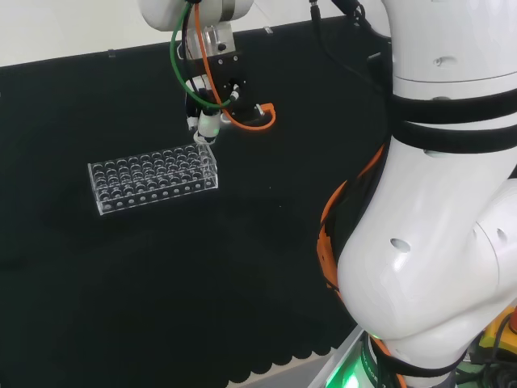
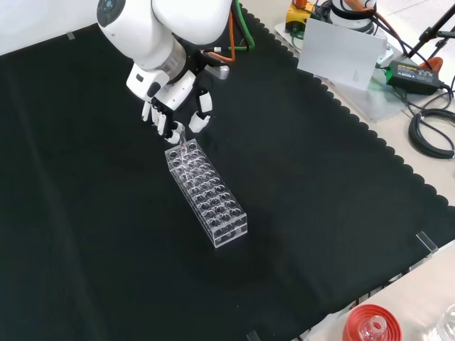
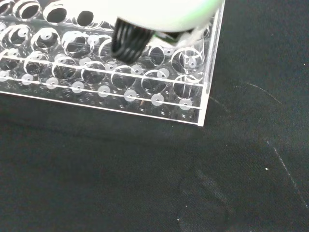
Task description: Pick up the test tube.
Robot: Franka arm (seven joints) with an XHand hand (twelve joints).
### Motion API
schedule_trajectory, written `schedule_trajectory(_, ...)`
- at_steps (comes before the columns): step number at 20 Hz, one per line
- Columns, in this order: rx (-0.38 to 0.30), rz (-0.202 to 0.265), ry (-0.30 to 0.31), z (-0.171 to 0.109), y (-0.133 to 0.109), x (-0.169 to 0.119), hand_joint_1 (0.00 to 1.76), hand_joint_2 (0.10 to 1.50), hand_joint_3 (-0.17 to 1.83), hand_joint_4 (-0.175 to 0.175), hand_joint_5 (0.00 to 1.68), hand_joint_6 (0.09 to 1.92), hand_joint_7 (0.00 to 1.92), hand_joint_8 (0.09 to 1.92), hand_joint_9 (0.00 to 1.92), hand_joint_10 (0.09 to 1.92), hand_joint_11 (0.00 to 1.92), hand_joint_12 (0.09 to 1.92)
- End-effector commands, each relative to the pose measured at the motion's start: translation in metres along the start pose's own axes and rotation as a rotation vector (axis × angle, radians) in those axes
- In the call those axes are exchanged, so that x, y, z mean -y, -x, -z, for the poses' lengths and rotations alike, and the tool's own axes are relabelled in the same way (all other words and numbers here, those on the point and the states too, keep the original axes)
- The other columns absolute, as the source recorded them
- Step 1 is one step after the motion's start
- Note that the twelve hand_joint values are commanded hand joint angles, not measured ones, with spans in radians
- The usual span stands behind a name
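A clear plastic rack (image 1: 153, 175) with many holes lies on the black cloth; in the front view the rack (image 2: 210, 195) runs away from the camera. A thin clear test tube (image 2: 182, 148) stands in a hole at the rack's far end, and in the head view the tube (image 1: 200, 142) rises at the rack's right end. The hand (image 2: 169, 106) hangs right over that end, fingers curled down and pinched at the tube's top. From behind, the hand (image 1: 208, 123) sits just above the tube. The wrist view looks past a black ribbed finger (image 3: 128, 42) at the rack's corner (image 3: 193, 96).
An orange cable loop (image 1: 262, 120) hangs beside the wrist. The cloth's scalloped edge (image 2: 370, 128) runs along the front view's right, with a white box (image 2: 341, 53) and cables (image 2: 430, 128) beyond. A red ribbed stand (image 2: 371, 325) sits at the bottom right.
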State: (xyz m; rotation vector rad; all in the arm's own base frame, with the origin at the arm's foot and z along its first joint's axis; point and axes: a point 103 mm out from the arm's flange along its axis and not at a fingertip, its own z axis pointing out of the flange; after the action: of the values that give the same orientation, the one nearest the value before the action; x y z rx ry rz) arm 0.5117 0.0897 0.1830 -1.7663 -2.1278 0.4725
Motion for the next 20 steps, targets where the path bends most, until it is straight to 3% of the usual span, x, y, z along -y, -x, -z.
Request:
schedule_trajectory(1, -0.001, -0.02, 0.007, 0.001, 0.007, 0.007, 1.19, 0.56, 0.82, -0.175, 0.7, 0.93, 1.09, 0.75, 0.86, 0.79, 0.5, 1.4)
schedule_trajectory(6, -0.003, -0.055, 0.045, 0.004, 0.01, 0.006, 1.18, 0.56, 0.79, -0.175, 0.85, 0.86, 1.26, 0.67, 0.97, 0.73, 0.57, 1.37)
schedule_trajectory(9, 0.009, -0.066, 0.062, 0.006, 0.01, 0.006, 1.19, 0.77, 0.48, -0.175, 1.13, 0.74, 1.4, 0.6, 1.08, 0.68, 0.63, 1.34)
schedule_trajectory(12, 0.013, -0.072, 0.066, 0.006, 0.008, 0.004, 1.27, 0.8, 0.38, -0.175, 1.23, 0.61, 1.36, 0.55, 1.17, 0.63, 0.68, 1.3)
schedule_trajectory(16, 0.029, -0.081, 0.092, 0.009, 0.007, 0.003, 1.31, 0.74, 0.47, -0.175, 1.28, 0.55, 1.35, 0.52, 1.25, 0.59, 0.74, 1.26)
schedule_trajectory(20, 0.038, -0.085, 0.136, 0.014, 0.004, 0.001, 1.42, 0.67, 0.57, -0.175, 1.28, 0.58, 1.43, 0.6, 1.27, 0.46, 0.85, 1.21)
